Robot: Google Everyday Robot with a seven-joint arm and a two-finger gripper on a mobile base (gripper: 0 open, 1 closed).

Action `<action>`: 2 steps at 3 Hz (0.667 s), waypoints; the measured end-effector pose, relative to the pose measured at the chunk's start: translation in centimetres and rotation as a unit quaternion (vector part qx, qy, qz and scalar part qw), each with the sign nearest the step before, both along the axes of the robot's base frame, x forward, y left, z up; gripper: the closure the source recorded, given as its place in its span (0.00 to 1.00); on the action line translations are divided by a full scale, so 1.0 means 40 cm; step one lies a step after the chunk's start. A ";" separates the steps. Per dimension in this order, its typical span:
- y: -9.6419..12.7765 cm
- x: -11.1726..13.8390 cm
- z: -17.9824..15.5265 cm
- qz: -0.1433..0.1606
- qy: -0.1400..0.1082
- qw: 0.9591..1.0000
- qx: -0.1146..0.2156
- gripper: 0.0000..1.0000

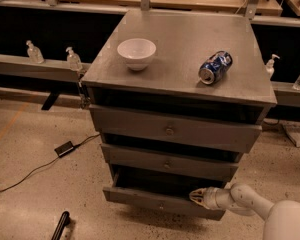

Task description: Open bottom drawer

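The grey cabinet (180, 59) has three drawers. The bottom drawer (155, 200) is the lowest one, a flat grey front with a small round knob (161, 207). It stands pulled out a little, ahead of the middle drawer (165, 163), with a dark gap above its front. My gripper (196, 196) comes in from the lower right on a white arm and rests at the top edge of the bottom drawer's front, right of the knob.
A white bowl (136, 53) and a blue can (215, 67) on its side sit on the cabinet top. A black adapter and cable (65, 148) lie on the floor at left. A black handle (59, 226) shows at the bottom left. Shelves with bottles run behind.
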State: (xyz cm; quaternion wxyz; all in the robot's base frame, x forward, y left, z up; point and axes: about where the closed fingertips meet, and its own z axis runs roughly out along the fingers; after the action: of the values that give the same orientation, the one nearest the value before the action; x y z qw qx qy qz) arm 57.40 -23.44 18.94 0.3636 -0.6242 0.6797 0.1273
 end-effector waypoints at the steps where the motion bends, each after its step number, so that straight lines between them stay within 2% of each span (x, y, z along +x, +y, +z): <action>1: 0.000 0.000 0.000 0.000 0.000 1.000 0.000 0.80; 2: 0.000 0.000 0.000 0.000 0.000 1.000 0.000 0.57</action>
State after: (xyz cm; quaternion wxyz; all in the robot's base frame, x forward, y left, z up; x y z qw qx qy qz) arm 57.39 -23.44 18.96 0.3635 -0.6242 0.6797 0.1274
